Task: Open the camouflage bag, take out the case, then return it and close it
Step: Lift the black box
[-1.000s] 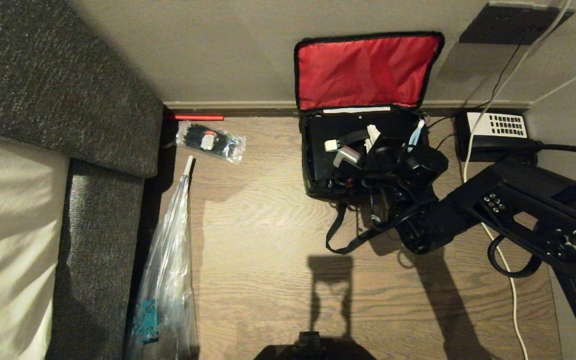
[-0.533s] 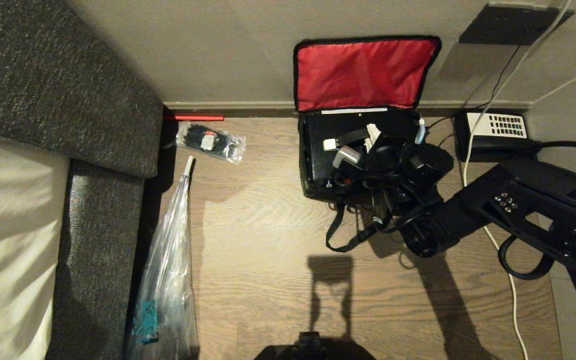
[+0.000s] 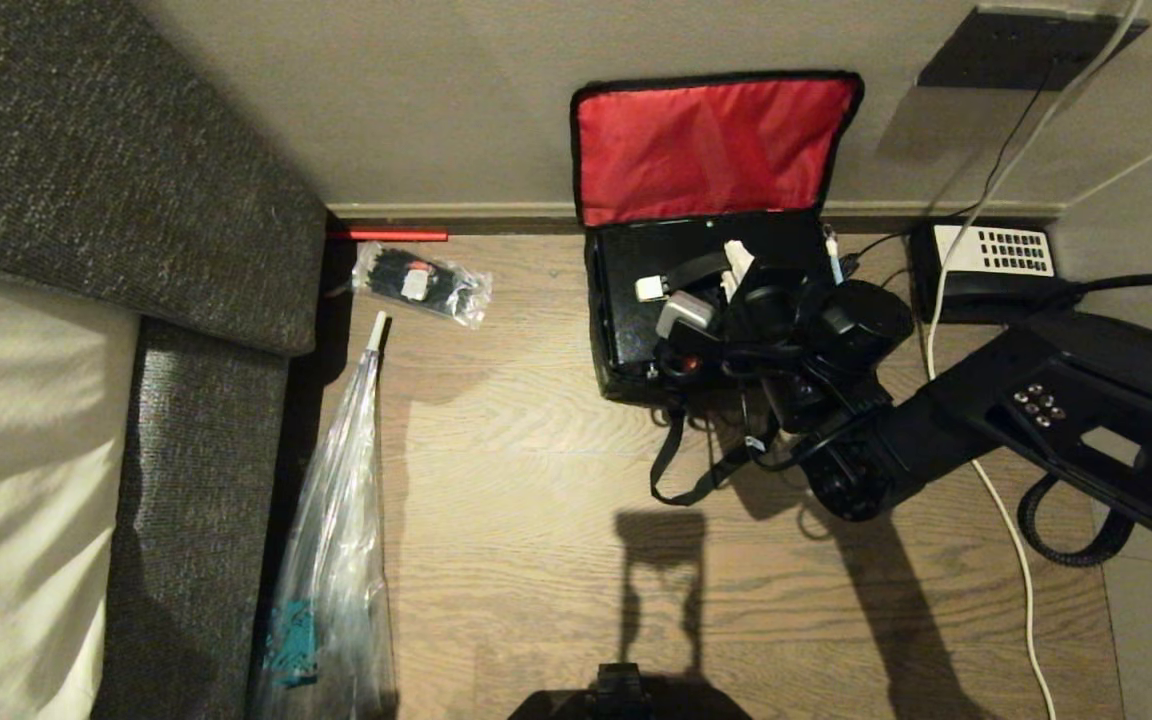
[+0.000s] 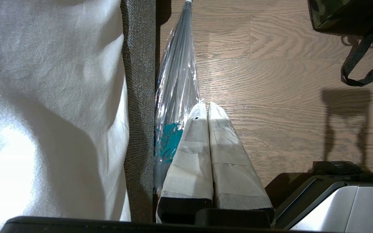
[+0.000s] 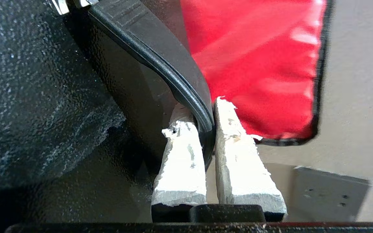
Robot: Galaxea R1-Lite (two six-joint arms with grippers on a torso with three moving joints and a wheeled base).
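The right arm reaches over the open camouflage bag (image 3: 706, 150), its right end effector (image 5: 202, 116) clamped on the case (image 5: 44, 97) handle (image 5: 173, 77); the left end effector (image 4: 205, 108) hangs pressed together.

To my left I see a grey sofa (image 3: 86, 180) with a white cushion (image 3: 6, 480). Two clear bags (image 3: 336, 560) (image 3: 421, 282) lie on the wood floor (image 3: 536, 480); a telephone (image 3: 991, 262) sits by the wall (image 3: 436, 100).

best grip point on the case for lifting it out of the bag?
The black curved handle on the case: thin, standing off the speckled top, so fingers fit either side. Come from above, through the camouflage bag's open top. The right gripper is shut on it; left gripper parked.
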